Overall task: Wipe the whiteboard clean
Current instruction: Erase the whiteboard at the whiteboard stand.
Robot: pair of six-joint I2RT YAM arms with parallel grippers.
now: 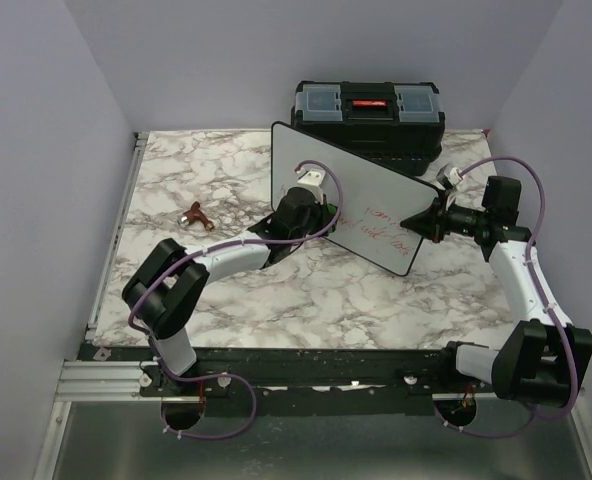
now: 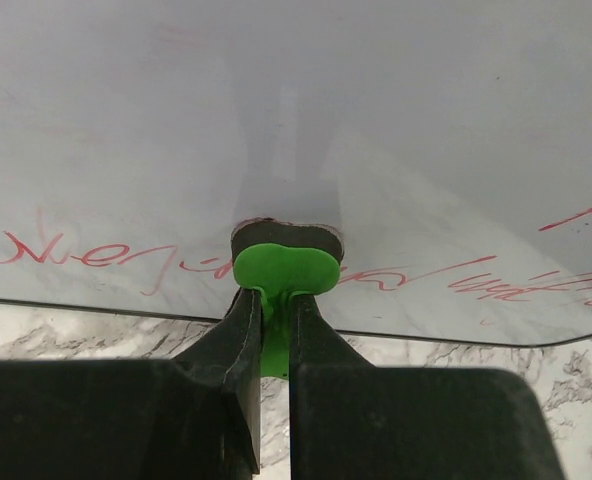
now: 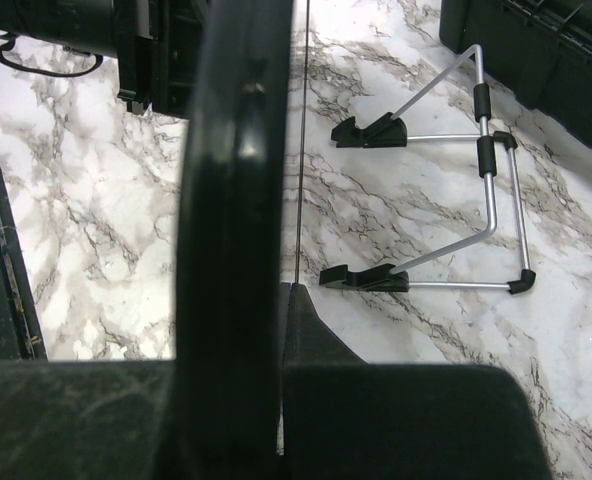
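The whiteboard stands tilted on the table, with red handwriting on its lower right part. My left gripper is shut on the handle of a green eraser, and the eraser's dark pad presses against the whiteboard just above a red line of writing. At the board's right edge my right gripper is shut on the black frame. The right wrist view shows the whiteboard edge-on between the fingers of that gripper.
A black toolbox with a red latch stands behind the board at the back edge. A small brown object lies on the marble table to the left. A wire stand with black feet sits behind the board.
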